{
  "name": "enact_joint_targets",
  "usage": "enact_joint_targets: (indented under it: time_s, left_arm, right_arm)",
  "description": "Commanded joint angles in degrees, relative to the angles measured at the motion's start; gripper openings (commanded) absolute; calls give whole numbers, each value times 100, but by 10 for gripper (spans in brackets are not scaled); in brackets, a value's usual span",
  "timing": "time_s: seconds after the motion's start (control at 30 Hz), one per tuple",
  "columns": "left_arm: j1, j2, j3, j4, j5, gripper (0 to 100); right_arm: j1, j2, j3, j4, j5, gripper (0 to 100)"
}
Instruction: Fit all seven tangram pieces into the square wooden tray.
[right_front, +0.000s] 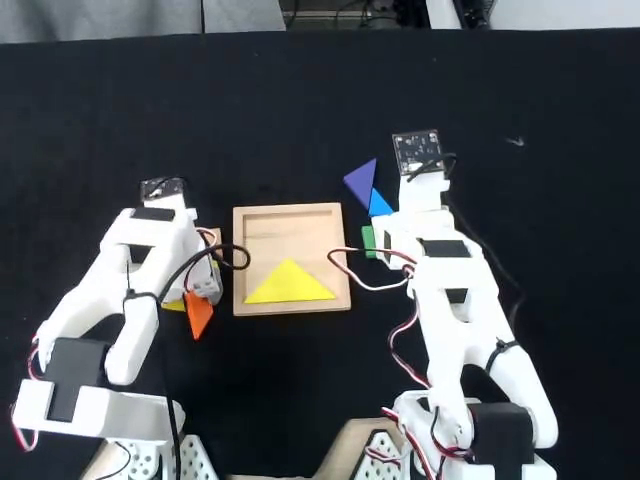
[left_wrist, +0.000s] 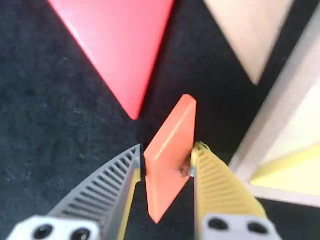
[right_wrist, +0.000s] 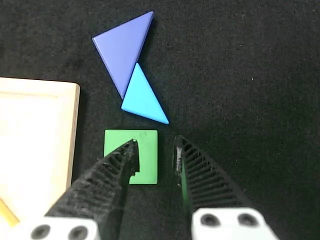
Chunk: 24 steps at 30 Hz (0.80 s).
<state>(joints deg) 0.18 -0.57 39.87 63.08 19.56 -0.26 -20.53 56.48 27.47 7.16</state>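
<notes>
- One glossy yellow triangle (right_front: 288, 283) lies flat inside the square wooden tray (right_front: 290, 215); the other six pieces I count are outside it.
- A flat orange piece (left_wrist: 170, 155) lies just beside the tray, on the left arm's side. The left gripper (left_wrist: 167, 150) has its jaws part open on either side of the piece.
- A large red triangle (left_wrist: 117, 45) and a cream triangle (left_wrist: 250, 30) lie flat near it.
- On the tray's other side lies a green square (right_wrist: 131, 156). Just past it, a light blue triangle (right_wrist: 143, 100) touches a dark blue triangle (right_wrist: 122, 47).
- The right gripper (right_wrist: 155, 150) hangs over the green square with its jaws narrowly apart, one finger above the square and the other past its edge.
- The pieces look thin, stiff, light and slick, so I judge a corner pinch likely to twist. Opposite straight edges at mid-length seem the safer hold.
- Everything rests on a black cloth-covered bench (right_front: 520, 100).
</notes>
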Motion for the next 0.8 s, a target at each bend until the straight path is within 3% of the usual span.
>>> enact_joint_targets:
  time_s: [0.0, 0.37, 0.6, 0.77]
  left_arm:
    - [242, -149, -831, 659, 0, 167]
    - [1490, -141, -1112, 782, 352, 167]
    - [963, -149, -1112, 835, 343, 167]
    - [224, -149, -1024, 844, -703, 166]
  right_arm:
    - [70, -4, -22, -132, 9, 127]
    - [70, -4, -22, -141, 9, 127]
    - [70, -4, -22, -141, 9, 127]
    - [70, -4, -22, -132, 9, 127]
